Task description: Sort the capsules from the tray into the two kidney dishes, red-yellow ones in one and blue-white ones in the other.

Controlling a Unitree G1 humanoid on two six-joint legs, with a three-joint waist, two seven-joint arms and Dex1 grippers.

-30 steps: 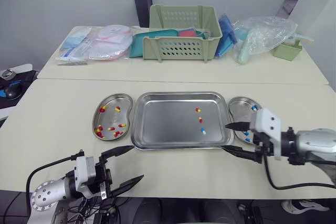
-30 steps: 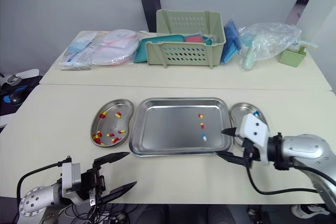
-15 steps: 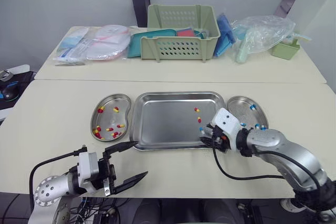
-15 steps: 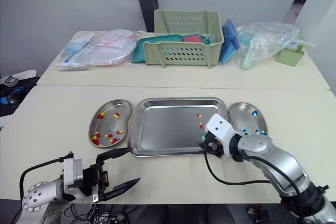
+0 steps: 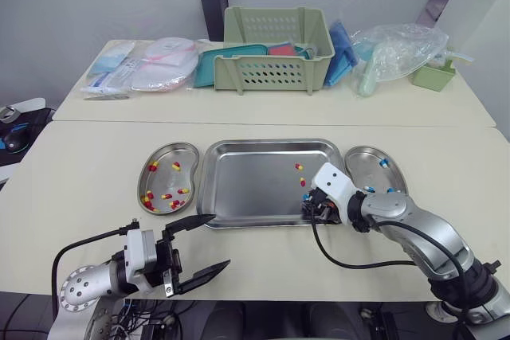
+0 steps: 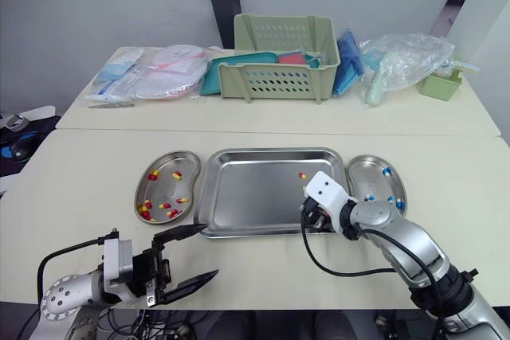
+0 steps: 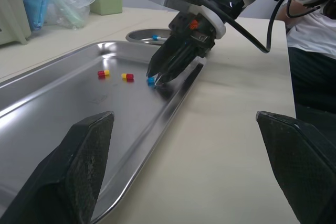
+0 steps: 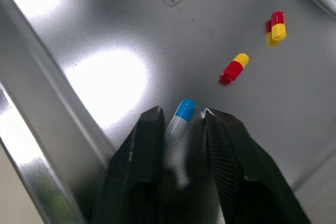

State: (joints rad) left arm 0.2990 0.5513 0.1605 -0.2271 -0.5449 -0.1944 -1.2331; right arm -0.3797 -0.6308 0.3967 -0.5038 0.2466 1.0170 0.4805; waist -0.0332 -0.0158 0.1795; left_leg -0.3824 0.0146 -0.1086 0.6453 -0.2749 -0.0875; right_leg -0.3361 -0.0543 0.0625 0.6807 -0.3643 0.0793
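The steel tray (image 5: 263, 146) holds two red-yellow capsules (image 5: 300, 167) and one blue-white capsule (image 8: 179, 118) near its right front corner. My right gripper (image 8: 181, 113) points down into the tray, its fingers closing on both sides of that blue-white capsule, which still rests on the tray floor. The left kidney dish (image 5: 170, 146) contains several red-yellow capsules. The right kidney dish (image 5: 368, 150) contains a few blue-white ones. My left gripper (image 5: 200, 246) hangs open and empty at the table's front edge, just left of the tray's front corner.
On the rear table stand a green basket (image 5: 275, 57), flat packets of supplies (image 5: 143, 68), a clear plastic bag (image 5: 398, 47) and a small green box (image 5: 434, 76). A person in a white top (image 7: 315, 24) is beyond the table's right side.
My right gripper has moved left from beside the right dish into the tray and partly closed around the blue-white capsule. The left gripper has stayed open in place; the camera shifted slightly.
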